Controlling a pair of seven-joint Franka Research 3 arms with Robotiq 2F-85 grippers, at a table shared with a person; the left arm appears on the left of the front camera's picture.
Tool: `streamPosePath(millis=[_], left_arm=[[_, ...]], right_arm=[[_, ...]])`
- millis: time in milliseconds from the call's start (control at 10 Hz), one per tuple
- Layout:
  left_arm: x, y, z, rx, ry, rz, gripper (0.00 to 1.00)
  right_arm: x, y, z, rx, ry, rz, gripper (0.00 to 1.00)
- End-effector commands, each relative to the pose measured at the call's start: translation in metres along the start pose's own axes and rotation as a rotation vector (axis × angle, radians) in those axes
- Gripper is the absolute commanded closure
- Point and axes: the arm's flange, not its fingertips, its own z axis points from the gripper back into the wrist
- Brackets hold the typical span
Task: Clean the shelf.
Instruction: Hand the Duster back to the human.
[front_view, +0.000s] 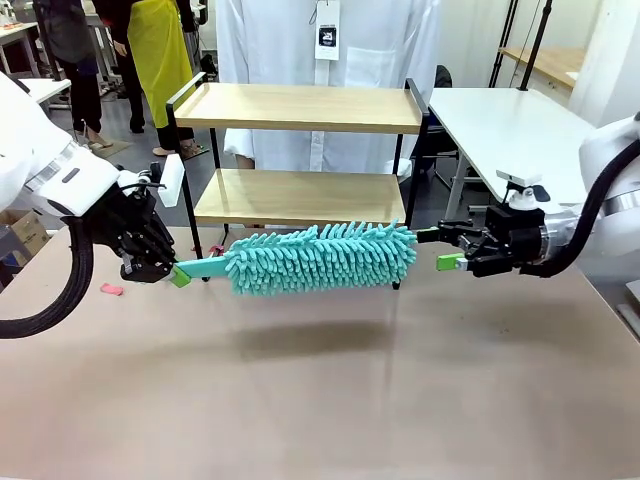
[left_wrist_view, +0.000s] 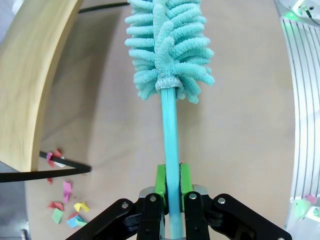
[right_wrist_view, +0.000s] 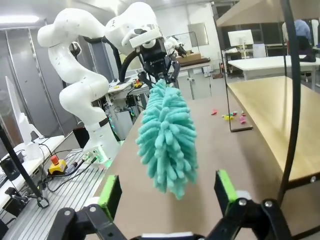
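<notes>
Over table's back half, left gripper (front_view: 172, 272) clamped on teal duster (front_view: 320, 258) handle, held level before shelf (front_view: 300, 195) for lower-board sweep. Right gripper (front_view: 447, 247) wide open, empty, near duster tip.

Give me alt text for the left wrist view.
The left gripper is shut on a teal duster, holding its handle above the tan table. Coloured paper scraps lie near the shelf.
</notes>
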Motion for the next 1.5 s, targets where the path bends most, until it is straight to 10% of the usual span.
streamPosePath(millis=[0,900,1200,1400], left_arm=[[0.001,-0.001,0.004,-0.001,0.0,0.003,0.87],[0.001,-0.001,0.004,-0.001,0.0,0.003,0.87],[0.001,-0.001,0.004,-0.001,0.0,0.003,0.87],[0.001,-0.001,0.004,-0.001,0.0,0.003,0.87]], right_arm=[[-0.003,-0.003,-0.023,-0.002,-0.029,0.044,0.0],[-0.011,-0.016,-0.098,0.124,-0.032,0.023,0.0],[-0.011,-0.016,-0.096,0.155,-0.035,0.02,0.82],[-0.011,-0.017,-0.095,0.164,-0.043,0.015,1.0]])
